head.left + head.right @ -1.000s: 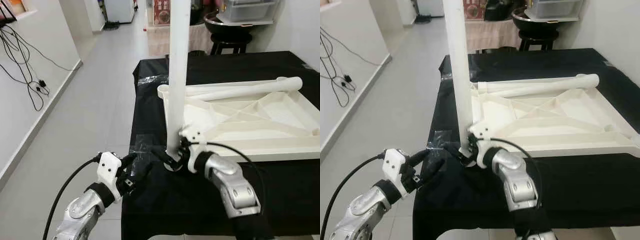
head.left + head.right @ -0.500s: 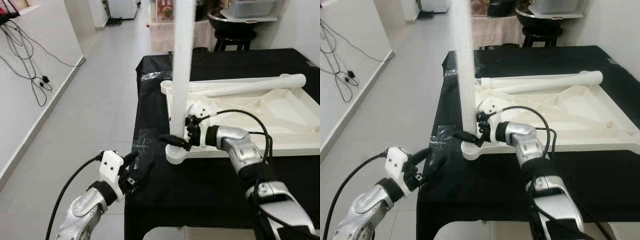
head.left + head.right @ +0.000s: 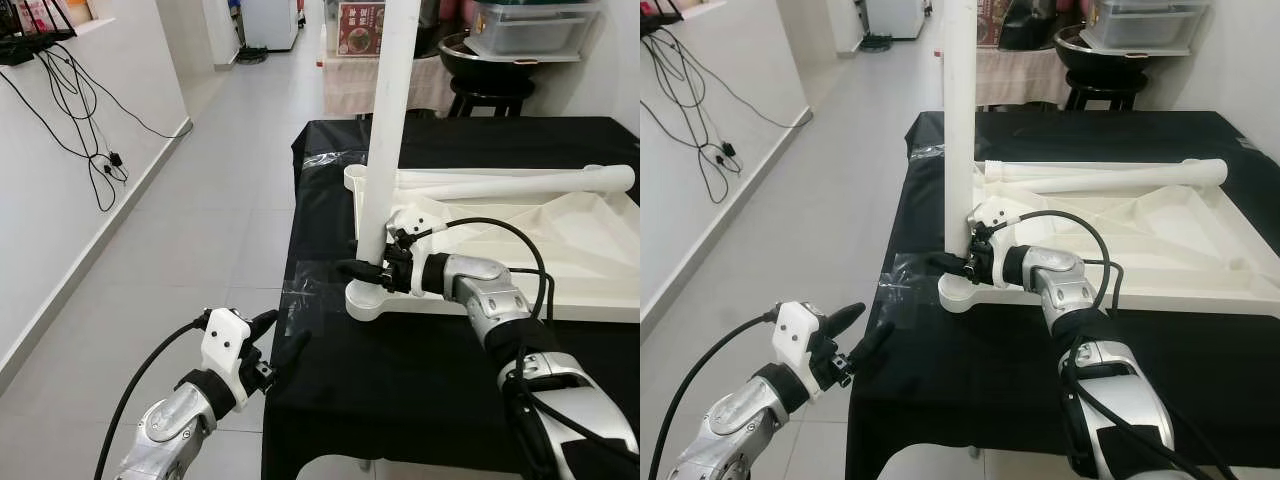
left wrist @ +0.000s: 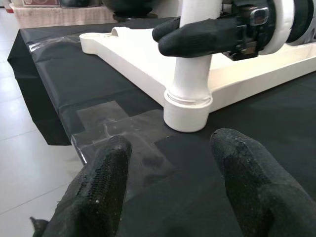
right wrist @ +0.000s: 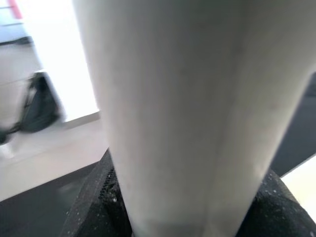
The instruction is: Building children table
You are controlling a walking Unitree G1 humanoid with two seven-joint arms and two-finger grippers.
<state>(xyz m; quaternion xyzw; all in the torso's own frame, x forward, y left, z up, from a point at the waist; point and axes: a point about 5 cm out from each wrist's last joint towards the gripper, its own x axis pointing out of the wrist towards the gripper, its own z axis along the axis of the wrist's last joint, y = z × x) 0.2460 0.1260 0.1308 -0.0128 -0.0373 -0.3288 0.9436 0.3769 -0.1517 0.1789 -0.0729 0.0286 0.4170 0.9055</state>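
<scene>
Tiled corridor w/ white walls; black-cloth-covered work table (image 3: 420, 380) carries the upturned white plastic children's tabletop (image 3: 520, 245). Right gripper (image 3: 372, 268) is clamped low on the round white plastic table leg (image 3: 385, 130), prob. to steady it in the near-left corner socket (image 4: 187, 111); leg's long axis is vertical, free end up. Left gripper (image 3: 280, 345), fingers apart and holding nothing, hovers at the table's near-left edge, apart from the socket; a second white leg (image 3: 520, 182) lies horizontal across the tabletop's far side.

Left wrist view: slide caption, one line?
Open left gripper facing the white table leg, gripped by the right gripper.
</scene>
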